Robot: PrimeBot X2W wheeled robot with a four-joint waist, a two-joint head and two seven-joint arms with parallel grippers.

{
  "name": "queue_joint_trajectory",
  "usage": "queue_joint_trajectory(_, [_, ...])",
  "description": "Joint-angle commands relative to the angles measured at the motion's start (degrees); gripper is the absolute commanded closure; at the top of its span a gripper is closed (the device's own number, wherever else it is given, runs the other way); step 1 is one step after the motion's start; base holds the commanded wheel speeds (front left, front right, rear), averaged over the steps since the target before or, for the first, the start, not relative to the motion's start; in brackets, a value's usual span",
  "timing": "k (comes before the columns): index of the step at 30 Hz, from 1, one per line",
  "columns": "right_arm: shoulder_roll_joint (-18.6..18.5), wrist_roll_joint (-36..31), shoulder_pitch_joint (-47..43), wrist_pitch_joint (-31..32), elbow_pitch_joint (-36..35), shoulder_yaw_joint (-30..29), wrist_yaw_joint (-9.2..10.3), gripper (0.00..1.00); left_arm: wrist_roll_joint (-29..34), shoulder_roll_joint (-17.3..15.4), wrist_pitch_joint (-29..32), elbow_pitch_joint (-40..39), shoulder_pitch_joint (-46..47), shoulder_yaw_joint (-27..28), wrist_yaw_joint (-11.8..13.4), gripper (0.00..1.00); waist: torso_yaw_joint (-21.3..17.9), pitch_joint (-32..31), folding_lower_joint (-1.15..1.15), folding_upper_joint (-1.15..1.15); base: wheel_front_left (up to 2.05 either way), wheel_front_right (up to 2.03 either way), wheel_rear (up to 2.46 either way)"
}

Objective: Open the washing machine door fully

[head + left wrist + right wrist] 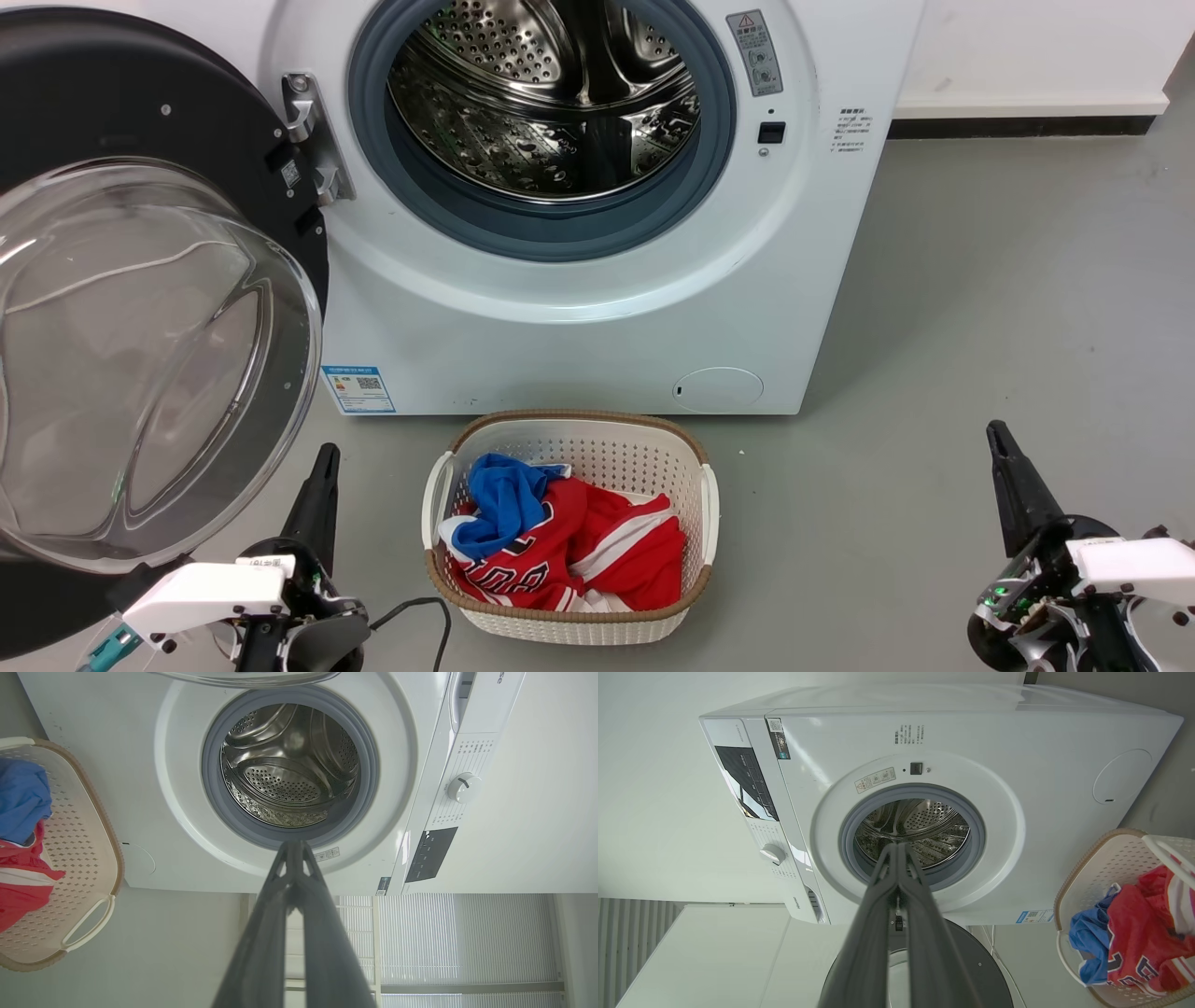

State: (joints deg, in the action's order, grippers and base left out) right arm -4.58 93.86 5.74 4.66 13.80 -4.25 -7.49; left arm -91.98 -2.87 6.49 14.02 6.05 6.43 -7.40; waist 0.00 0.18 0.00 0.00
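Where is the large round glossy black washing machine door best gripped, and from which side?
On the washing machine door, pinch the black rim far from the metal hinge, approaching from the robot's left; the bulging glass bowl looks too wide and slippery.

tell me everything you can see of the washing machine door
The washing machine door is a round disc, glossy black, with a bulging clear glass bowl at its centre. It's swung wide open to the left of the drum opening, inner side facing the head camera, hung on a metal hinge. The left gripper points up beside its lower edge, not gripping it.
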Motion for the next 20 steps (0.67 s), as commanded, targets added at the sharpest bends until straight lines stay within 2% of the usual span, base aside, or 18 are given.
queue_joint_trajectory(1, [0.17, 0.41, 0.71, 0.33, 0.25, -0.14, -0.01, 1.00, -0.47, -0.01, 0.26, 0.14, 0.48, 0.23, -0.19, 1.00, 0.00, 0.00, 0.00, 0.00, 0.00, 0.00, 0.00])
queue_joint_trajectory(20, [0.54, -0.14, 0.78, 0.73, 0.27, -0.65, -0.01, 1.00, -0.46, -0.01, 0.25, 0.11, 0.45, 0.22, -0.19, 1.00, 0.00, 0.00, 0.00, 0.00, 0.00, 0.00, 0.00])
